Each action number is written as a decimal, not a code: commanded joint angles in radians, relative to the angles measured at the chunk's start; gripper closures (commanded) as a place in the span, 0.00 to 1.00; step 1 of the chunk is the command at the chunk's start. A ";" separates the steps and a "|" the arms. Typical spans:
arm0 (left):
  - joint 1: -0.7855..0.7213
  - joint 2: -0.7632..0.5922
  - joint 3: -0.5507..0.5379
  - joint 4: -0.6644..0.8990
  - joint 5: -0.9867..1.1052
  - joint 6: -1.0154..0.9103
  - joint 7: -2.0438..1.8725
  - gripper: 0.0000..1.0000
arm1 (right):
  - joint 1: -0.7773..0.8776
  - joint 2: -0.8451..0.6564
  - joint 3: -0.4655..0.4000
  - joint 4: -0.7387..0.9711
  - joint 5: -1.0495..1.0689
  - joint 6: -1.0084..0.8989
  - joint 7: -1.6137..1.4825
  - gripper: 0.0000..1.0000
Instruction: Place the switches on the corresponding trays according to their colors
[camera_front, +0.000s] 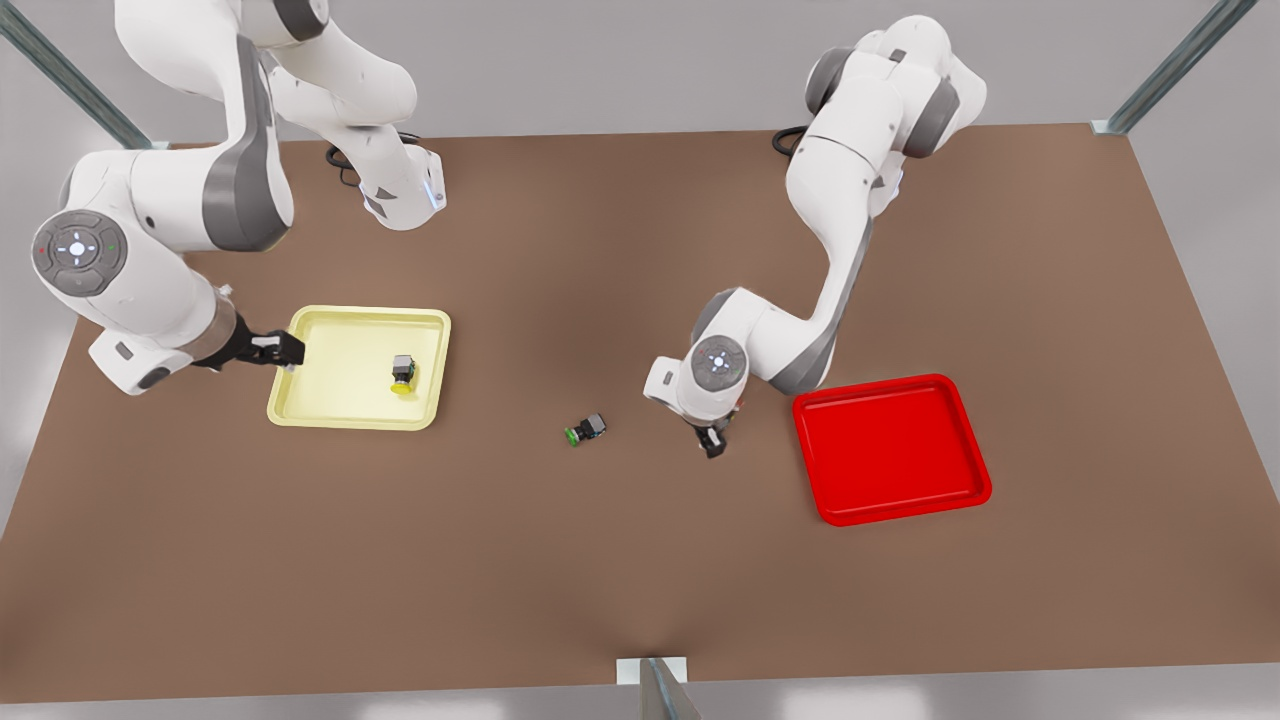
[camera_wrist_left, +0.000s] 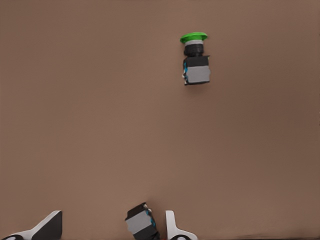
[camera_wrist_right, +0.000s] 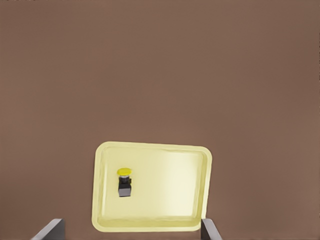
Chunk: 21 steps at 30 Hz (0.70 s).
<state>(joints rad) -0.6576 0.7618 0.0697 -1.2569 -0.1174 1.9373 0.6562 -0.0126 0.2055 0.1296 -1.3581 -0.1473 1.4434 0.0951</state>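
While the yellow-capped dark grey push-button switch (camera_front: 403, 373) lies in the pale yellow square plastic tray (camera_front: 330, 400), both grippers hover.
Right gripper (camera_front: 283, 349), fingers spread, at the frame's left; left gripper (camera_front: 712, 441), centre-right, straddles a dark grey switch body (camera_wrist_left: 140, 223), unclenched; bright red tray (camera_front: 900, 500) right.

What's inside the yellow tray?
One switch with a yellow cap lies inside the pale yellow tray, toward the front view's right. The rest of its floor is bare. The right gripper, fingers open, hangs at the tray's edge.
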 joint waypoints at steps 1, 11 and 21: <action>0.003 0.013 -0.001 -0.001 -0.033 0.002 0.008 0.00 | 0.002 0.000 0.001 0.001 0.002 0.002 0.000 0.00; 0.016 -0.110 0.053 -0.248 -0.173 0.002 -0.250 0.00 | -0.004 0.009 -0.001 0.001 0.006 0.022 0.000 0.00; 0.010 -0.094 0.087 -0.285 -0.197 0.066 -0.294 0.00 | -0.003 0.012 -0.001 -0.001 0.006 0.028 0.000 0.00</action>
<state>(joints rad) -0.6718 0.6682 0.1764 -1.5377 -0.3139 1.9833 0.3629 -0.0147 0.2179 0.1288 -1.3591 -0.1411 1.4702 0.0951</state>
